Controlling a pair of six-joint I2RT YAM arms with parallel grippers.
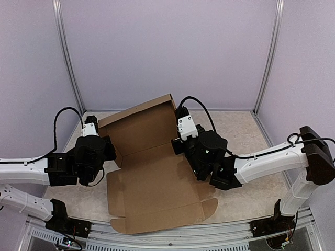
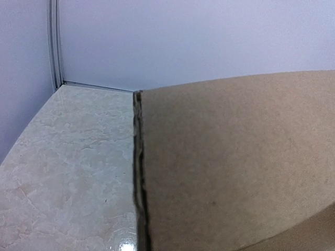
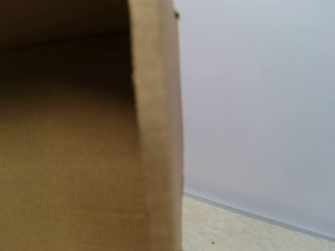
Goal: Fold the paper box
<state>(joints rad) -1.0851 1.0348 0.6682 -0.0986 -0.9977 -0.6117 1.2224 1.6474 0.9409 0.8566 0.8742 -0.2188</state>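
- Brown cardboard, unprinted: one paper box (image 1: 152, 193), sprawled mid-frame in the top view on the pale marbled surface (image 1: 235, 130). Base panel flat toward the bottom edge, far panel tilted up toward upper centre.
- Looks like an early fold-up step: raising that back panel along its crease. Side walls not stood up yet, rounded tabs at lower right still lying flat.
- Left gripper (image 1: 94, 127) parked at the raised panel's left edge, left of centre. Fingers pinched nearly together, seemingly clamped on the board, though impossible to see directly. Left wrist view blocked by paper box (image 2: 235, 167) across its right half.
- Right gripper (image 1: 180, 116) up against the panel's right edge, just right of upper centre. Fingers squeezed narrow too, apparently nipping the cardboard. Right wrist view just paper box (image 3: 78, 157) on the left and wall on the right.
- Next move, best guess: keep both pinches level and swing the panel further about the crease without buckling it, then sort out the side flaps.
- Head count: one box, two grippers, two arms.
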